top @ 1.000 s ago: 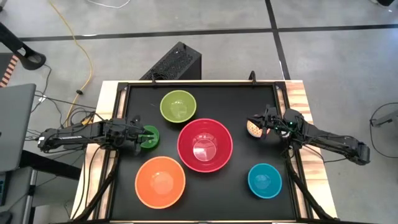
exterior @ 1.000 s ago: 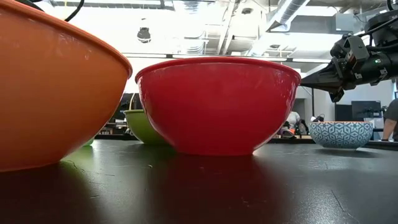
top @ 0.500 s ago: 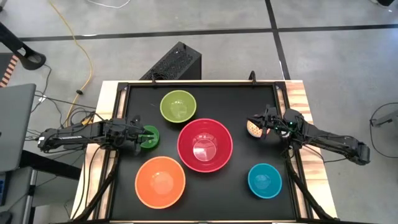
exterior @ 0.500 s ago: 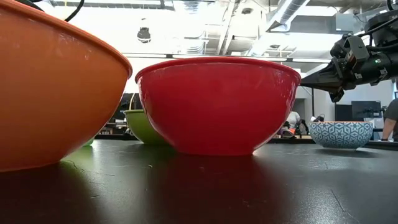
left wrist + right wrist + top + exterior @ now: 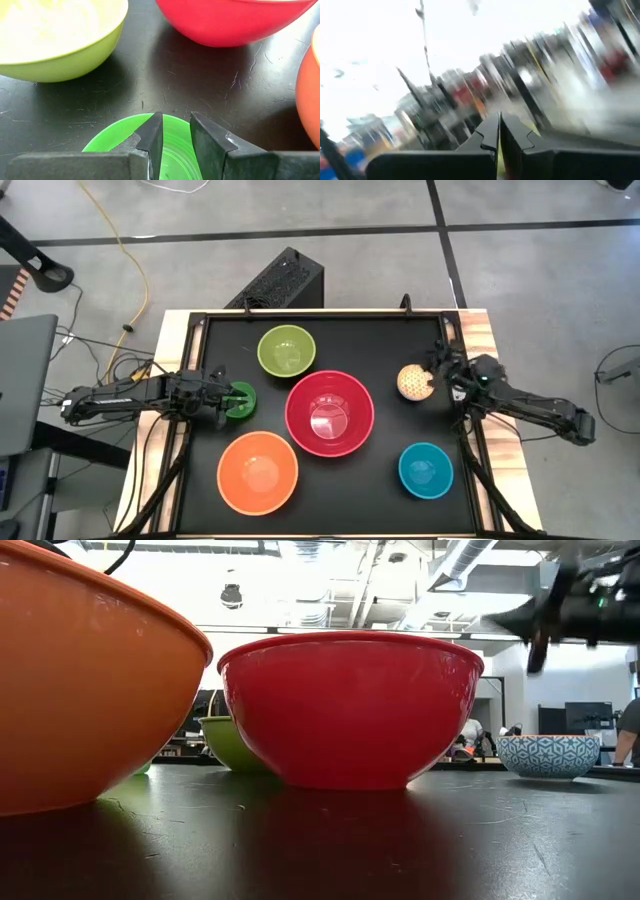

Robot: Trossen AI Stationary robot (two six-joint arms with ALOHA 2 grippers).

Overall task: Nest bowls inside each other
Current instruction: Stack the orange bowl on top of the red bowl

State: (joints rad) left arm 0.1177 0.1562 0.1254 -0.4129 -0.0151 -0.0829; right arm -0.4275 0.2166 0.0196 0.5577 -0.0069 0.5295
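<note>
A red bowl (image 5: 330, 413) sits mid-table, with an orange bowl (image 5: 258, 471) near left, a lime green bowl (image 5: 287, 351) far left and a teal bowl (image 5: 426, 470) near right. The speckled pale yellow bowl (image 5: 411, 382) rests on its base at the right. My right gripper (image 5: 441, 366) is beside it, tipped upward and shut (image 5: 499, 122). In the low view that gripper (image 5: 540, 625) hangs blurred above a bowl with a blue-patterned outside (image 5: 548, 755). My left gripper (image 5: 232, 398) waits narrowly open (image 5: 176, 116) over the small bright green bowl (image 5: 172, 145). My left gripper reaches from the table's left over the hollow of the small green bowl, its fingertips (image 5: 155, 125) near the far rim (image 5: 125, 125). Nothing lies between the fingers. Whether they touch the bowl I cannot tell.
The bowls stand on a black tabletop (image 5: 380, 340) with a raised frame and wooden side strips. A black box (image 5: 280, 280) sits on the floor beyond the far edge. Bare black surface lies between the speckled bowl and the teal bowl.
My right gripper has tipped upward and rolled, rising and drawing back toward the table's right edge from above the speckled bowl. Its fingers stay shut. The speckled bowl, now fully uncovered, has kept its place. The left arm has kept still.
</note>
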